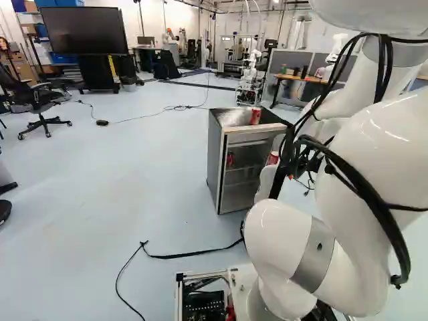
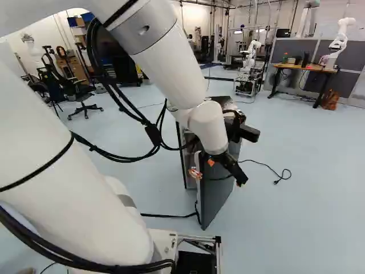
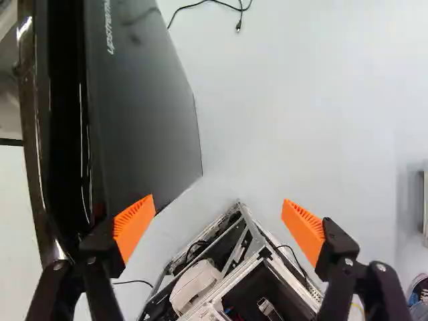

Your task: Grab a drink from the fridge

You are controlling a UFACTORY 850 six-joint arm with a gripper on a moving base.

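Holding nothing in the gripper (image 2: 226, 164). Spread wide in the wrist view, with a broad gap between the orange pads (image 3: 136, 222). Hanging by the open fridge door (image 2: 218, 191), one finger beside its dark outer face, the other out over the floor (image 3: 287, 120). Can't tell about contact with the door.

Task thing: red can (image 1: 255, 116) on top of the fridge (image 1: 215, 157), near the edge above the opening. Stands upright, long axis vertical, top end up. Can't tell which way the label faces. Also see a second red can (image 1: 230, 159) inside, behind the front opening, looks upright, and a third red can (image 1: 273, 158) by the door side, partly hidden by the arm, roughly upright. Well apart from the top can with the gripper. Past the fingertips in the wrist view: metal base frame (image 3: 257, 257).
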